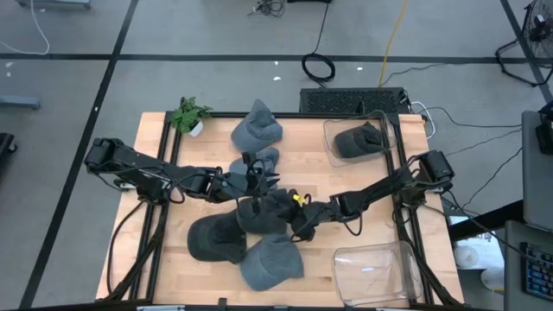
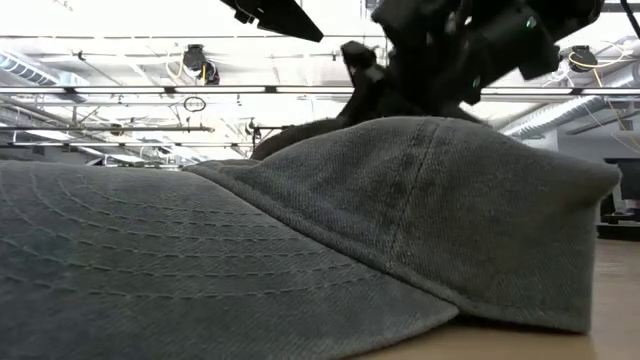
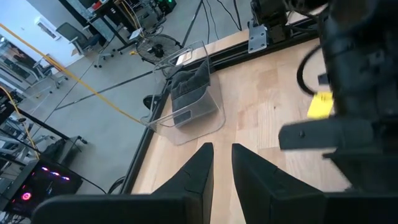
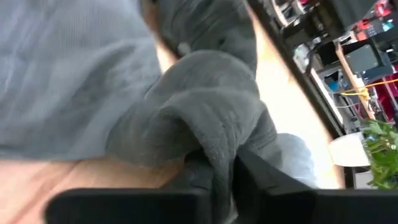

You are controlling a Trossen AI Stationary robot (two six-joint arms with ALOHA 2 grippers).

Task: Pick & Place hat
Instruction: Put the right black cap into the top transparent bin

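Observation:
Several hats lie on the table. A dark grey hat (image 1: 257,216) sits at mid-table, and my right gripper (image 1: 287,216) is shut on it; the right wrist view shows its bunched cloth (image 4: 205,118) above the fingers. My left gripper (image 1: 256,173) hovers just beyond it, over a light grey hat (image 1: 259,158). Its fingers (image 3: 222,163) are a narrow gap apart and hold nothing. A black cap (image 1: 214,238) and a grey cap (image 1: 273,263) lie at the near side. Another grey cap (image 1: 256,130) lies at the far side. My right gripper pinches a raised fold of the dark grey hat (image 4: 219,163) between its two fingers, with several layers bunched together. The fingers come in low from the table's right. The rest of the hat spreads out beyond the fingers, and its far part lies on the table.
A clear bin (image 1: 384,130) at the far right holds a dark hat (image 1: 356,142). A second clear bin (image 1: 377,273) stands at the near right. A small potted plant (image 1: 190,116) sits at the far left corner. In the low view a cap (image 2: 300,250) fills the foreground.

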